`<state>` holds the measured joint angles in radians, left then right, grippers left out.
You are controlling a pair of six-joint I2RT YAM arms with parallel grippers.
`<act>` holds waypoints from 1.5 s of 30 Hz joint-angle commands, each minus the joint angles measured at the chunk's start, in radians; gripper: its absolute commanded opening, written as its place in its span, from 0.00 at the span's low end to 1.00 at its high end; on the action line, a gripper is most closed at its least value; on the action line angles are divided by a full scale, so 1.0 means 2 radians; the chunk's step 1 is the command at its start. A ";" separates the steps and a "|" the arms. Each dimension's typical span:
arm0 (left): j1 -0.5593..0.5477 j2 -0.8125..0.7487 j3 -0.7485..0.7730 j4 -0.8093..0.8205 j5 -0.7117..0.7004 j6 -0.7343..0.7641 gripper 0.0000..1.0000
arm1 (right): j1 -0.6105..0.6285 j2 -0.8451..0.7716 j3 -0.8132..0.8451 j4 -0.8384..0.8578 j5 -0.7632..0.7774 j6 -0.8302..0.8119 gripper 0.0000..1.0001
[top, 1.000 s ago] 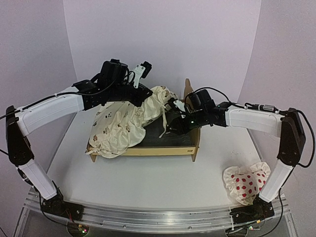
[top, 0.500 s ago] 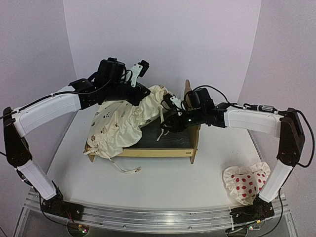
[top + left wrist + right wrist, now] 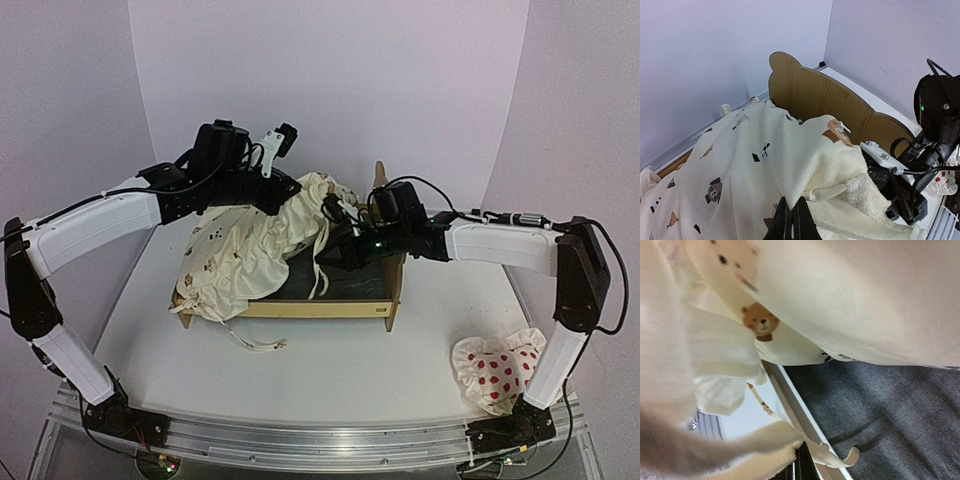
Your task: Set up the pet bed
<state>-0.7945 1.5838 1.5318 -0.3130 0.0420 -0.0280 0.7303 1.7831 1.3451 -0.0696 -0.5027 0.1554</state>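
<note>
Two arms reach in over a white desk point(image 3: 330, 370) and meet above the pet bed point(image 3: 320, 308), which stands near the middle of the desk, toward the back wall. Its tall scalloped headboard point(image 3: 820, 95) is at the right end. The dark grey felt base point(image 3: 350, 280) lies bare in the right half.

Draped over the left half of the bed is a cream cover point(image 3: 250, 250) printed with little animals. It is bunched and lifted at its upper right, and its lower end spills over the left rail onto the desk.

A white red-dotted pillow point(image 3: 497, 372) lies on the desk well apart from the bed, at the near right beside the right arm's base.

The left hand point(image 3: 791, 220) is pinched tight on a fold of the cover, holding it up above the bed. The right hand point(image 3: 335, 250) sits low over the felt, just inside the headboard – its fingers are closed on one of the cover's thin tie straps.

A thin cream cord point(image 3: 255, 343) trails from the cover onto the desk in front of the front rail.
</note>
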 commanded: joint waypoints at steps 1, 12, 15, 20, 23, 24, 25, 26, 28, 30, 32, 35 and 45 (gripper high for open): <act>0.005 -0.033 -0.012 0.049 0.006 -0.008 0.00 | 0.004 -0.070 0.036 0.022 -0.077 0.092 0.00; 0.007 -0.040 -0.039 0.057 0.021 -0.018 0.00 | 0.004 -0.143 -0.062 -0.054 -0.076 0.080 0.74; 0.008 -0.041 -0.046 0.058 0.026 -0.020 0.00 | 0.004 -0.162 -0.082 -0.085 -0.005 0.040 0.78; 0.008 -0.044 -0.055 0.058 0.029 -0.023 0.00 | 0.003 -0.161 -0.080 -0.125 0.064 0.000 0.78; 0.008 -0.047 -0.060 0.058 0.030 -0.024 0.00 | 0.004 -0.157 -0.085 -0.127 0.105 -0.012 0.76; 0.008 -0.048 -0.061 0.058 0.030 -0.024 0.00 | 0.004 -0.154 -0.085 -0.127 0.115 -0.014 0.75; 0.008 -0.048 -0.062 0.058 0.031 -0.024 0.00 | 0.004 -0.151 -0.084 -0.127 0.120 -0.015 0.74; 0.008 -0.048 -0.063 0.058 0.031 -0.024 0.00 | 0.004 -0.146 -0.082 -0.127 0.123 -0.016 0.73; 0.008 -0.047 -0.064 0.058 0.034 -0.025 0.00 | 0.004 -0.132 -0.074 -0.127 0.117 -0.018 0.71; 0.008 -0.047 -0.064 0.059 0.034 -0.025 0.00 | 0.004 -0.116 -0.064 -0.125 0.104 -0.021 0.68; 0.008 -0.046 -0.065 0.059 0.035 -0.026 0.00 | 0.004 -0.101 -0.055 -0.123 0.091 -0.025 0.66; 0.008 -0.046 -0.066 0.060 0.037 -0.027 0.00 | 0.004 -0.077 -0.042 -0.120 0.068 -0.037 0.59; 0.008 -0.045 -0.066 0.060 0.038 -0.026 0.00 | 0.013 -0.038 -0.016 -0.092 0.044 -0.059 0.48</act>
<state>-0.7908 1.5494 1.3979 -0.2337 0.1135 -0.0780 0.7424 1.6841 1.2549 -0.3036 -0.3657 0.0694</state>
